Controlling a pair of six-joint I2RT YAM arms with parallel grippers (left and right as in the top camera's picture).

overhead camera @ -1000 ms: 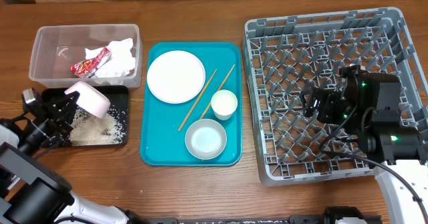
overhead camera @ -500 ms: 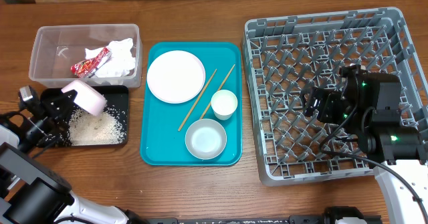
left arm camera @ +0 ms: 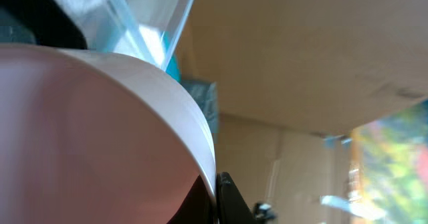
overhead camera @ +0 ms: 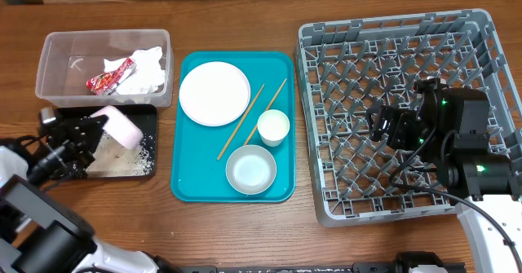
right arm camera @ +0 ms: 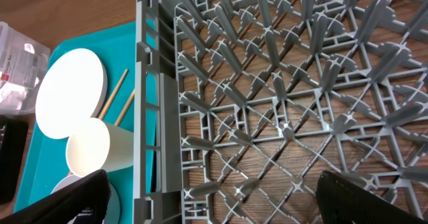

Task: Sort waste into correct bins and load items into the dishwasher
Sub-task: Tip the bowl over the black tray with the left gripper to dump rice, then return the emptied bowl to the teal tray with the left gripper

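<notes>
Wooden table point(overhead camera: 245, 228), left tool point(overhead camera: 95, 126) clamped on pink bowl point(overhead camera: 119, 126), over black tray point(overhead camera: 148, 116)

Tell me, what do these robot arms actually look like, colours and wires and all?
Both are mostly black and boxy, with white shells nearer the base. The right arm carries small green lights and loose black cables. The left arm trails thin black wires too. The jaws on each are plain black.
</notes>
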